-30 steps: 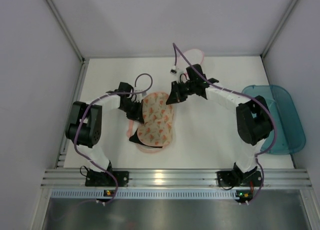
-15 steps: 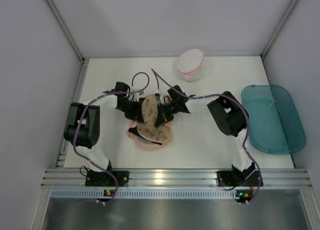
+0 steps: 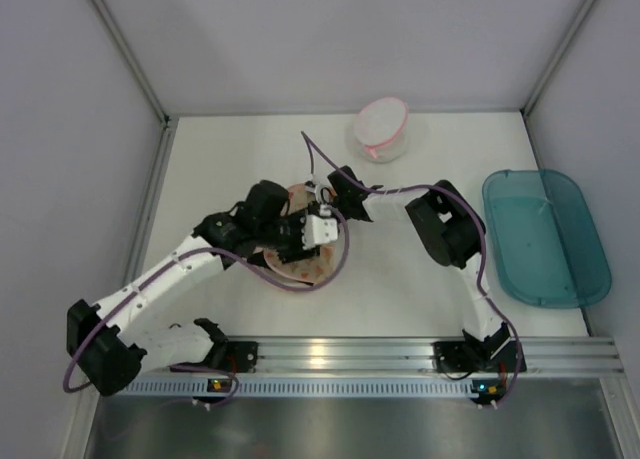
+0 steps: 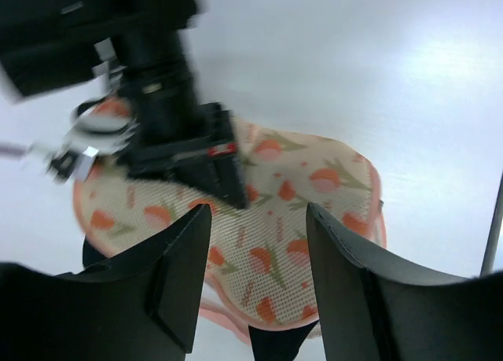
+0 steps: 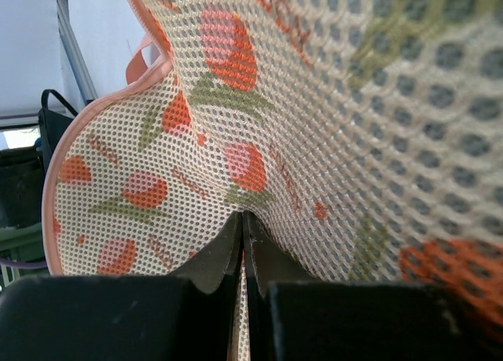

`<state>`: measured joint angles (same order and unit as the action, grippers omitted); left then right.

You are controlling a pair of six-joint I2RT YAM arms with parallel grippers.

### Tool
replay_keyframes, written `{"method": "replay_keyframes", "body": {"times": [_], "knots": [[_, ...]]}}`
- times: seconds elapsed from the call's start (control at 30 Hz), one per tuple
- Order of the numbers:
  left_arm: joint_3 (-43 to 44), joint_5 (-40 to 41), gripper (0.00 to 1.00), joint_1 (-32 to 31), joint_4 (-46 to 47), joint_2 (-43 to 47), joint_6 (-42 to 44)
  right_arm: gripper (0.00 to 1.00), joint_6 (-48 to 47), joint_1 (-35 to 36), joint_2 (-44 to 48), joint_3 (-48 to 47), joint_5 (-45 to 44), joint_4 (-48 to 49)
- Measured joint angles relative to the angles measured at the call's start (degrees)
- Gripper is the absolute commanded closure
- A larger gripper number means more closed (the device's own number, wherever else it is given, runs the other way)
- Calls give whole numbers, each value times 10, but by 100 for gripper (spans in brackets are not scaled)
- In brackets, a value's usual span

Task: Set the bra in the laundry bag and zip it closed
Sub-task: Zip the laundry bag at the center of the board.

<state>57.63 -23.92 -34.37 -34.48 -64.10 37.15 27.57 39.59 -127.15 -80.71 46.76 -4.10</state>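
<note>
Laundry bag [image 5: 196, 164], right hand [image 5: 242, 218] pinching mesh

Cream, orange-printed mesh laundry bag [image 5: 196, 141] exceeds the right wrist frame (nearest mesh blurred). Black fabric bra [image 4: 271, 347] is mostly hidden beneath it.

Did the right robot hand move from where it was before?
Yes. The right gripper has come down-left in the top view, onto the laundry bag.
</note>
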Motion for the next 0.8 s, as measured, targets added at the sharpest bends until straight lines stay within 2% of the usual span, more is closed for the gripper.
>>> {"method": "replay_keyframes", "body": {"times": [0.1, 0.23, 0.37, 0.57, 0.67, 0.8], "knots": [[-11, 60, 43, -115, -32, -32, 79, 100, 0, 1, 0, -1, -4, -3], [-5, 162, 46, -253, -71, -119, 152, 100, -1, 2, 0, -7, -9, -16], [50, 228, 44, -345, -127, -238, 180, 100, -3, 3, -1, -12, -12, -24], [215, 305, 41, -404, -209, -421, 177, 100, -3, 3, -1, -12, -12, -25], [259, 334, 41, -419, -239, -483, 169, 100, -3, 3, -2, -12, -12, -25], [270, 371, 41, -426, -279, -539, 161, 100, -3, 3, -5, -12, -5, -23]]}}
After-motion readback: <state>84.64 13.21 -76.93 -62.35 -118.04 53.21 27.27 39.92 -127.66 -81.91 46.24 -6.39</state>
